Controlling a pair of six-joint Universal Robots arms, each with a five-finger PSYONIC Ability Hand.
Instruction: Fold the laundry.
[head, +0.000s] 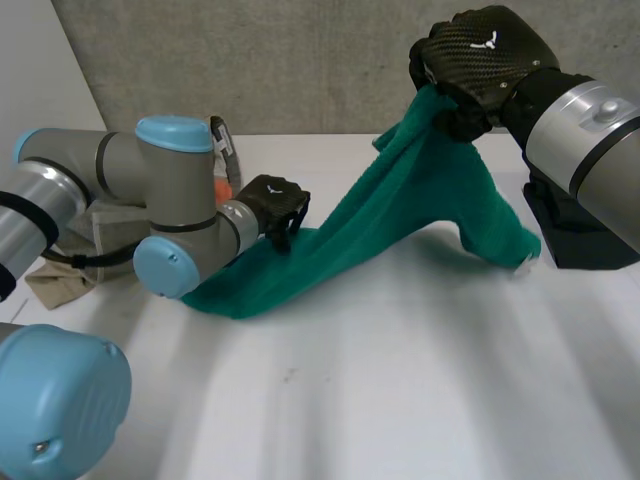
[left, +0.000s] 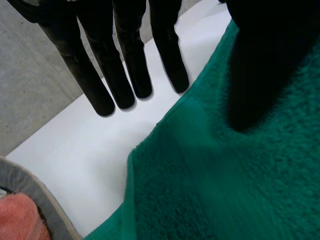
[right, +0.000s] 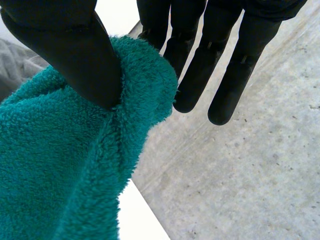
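Left hand, the farther of the two, sits low over the smooth white table at the bottom end of a teal towel. Its fingers are straight and slightly apart, their tips over bare table just beside the towel's hemmed edge. The thumb lies on top of the looped pile. Nothing is pinched, so this hand is open. Near it are a soft grey rim and a salmon-pink cloth.

The towel is thick terry. It rises from the left hand as a slanted band to a peak, and a second fold drapes from there back down to the table, giving a tent shape.

At the peak, nearer and raised above the table, is the right hand, its back a glossy woven pattern. Its thumb presses a rolled fold of towel against the nearest finger. The other fingers reach straight past the cloth.

Behind stand a black block and a rough, pitted concrete wall.
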